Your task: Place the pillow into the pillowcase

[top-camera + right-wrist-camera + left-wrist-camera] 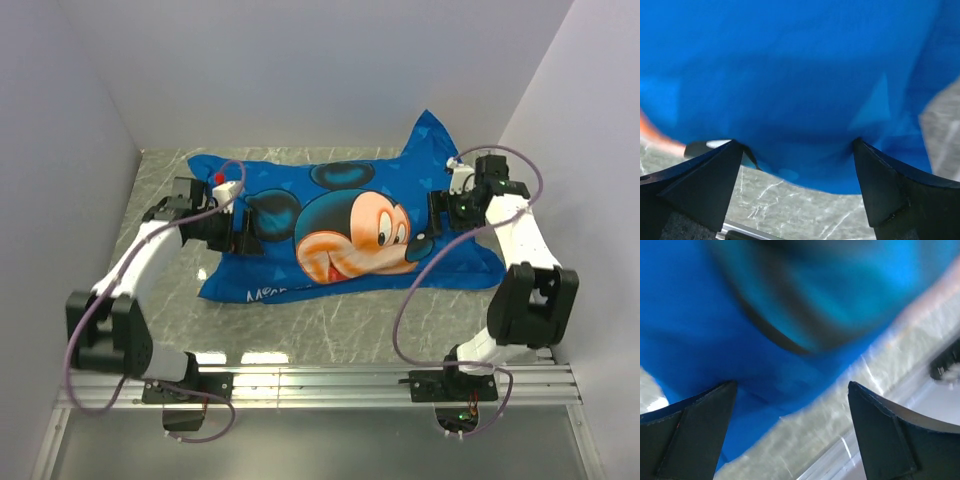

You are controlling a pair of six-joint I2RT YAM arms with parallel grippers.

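**Desk:** Where is the pillowcase?

**Arms:** The pillowcase [345,225] lies on the marble table [330,325] in front of me. Its blue side is up, the mouse face [352,238] turned to the overhead camera. White lettering [268,294] runs along the near edge. It looks plump, and the pillow is hidden in all three views. The far right corner [428,128] stands up in a peak.

**Desk:** And your left gripper?

**Arms:** My left gripper [250,232] is at the left end of the pillowcase, beside the mouse's black ear [272,212]. In the wrist view my fingers [700,432] are spread wide. Blurred blue cloth fills the space between and beyond them, with a strip of table below. I cannot tell whether the tips touch the cloth.

**Desk:** The right?

**Arms:** My right gripper [432,222] is at the opposite end, just right of the mouse face. Its fingers [700,185] are spread wide too. The blue cloth bulges between them and meets both tips, creasing there. They are not closed on it. The table shows under the hem of the cloth.
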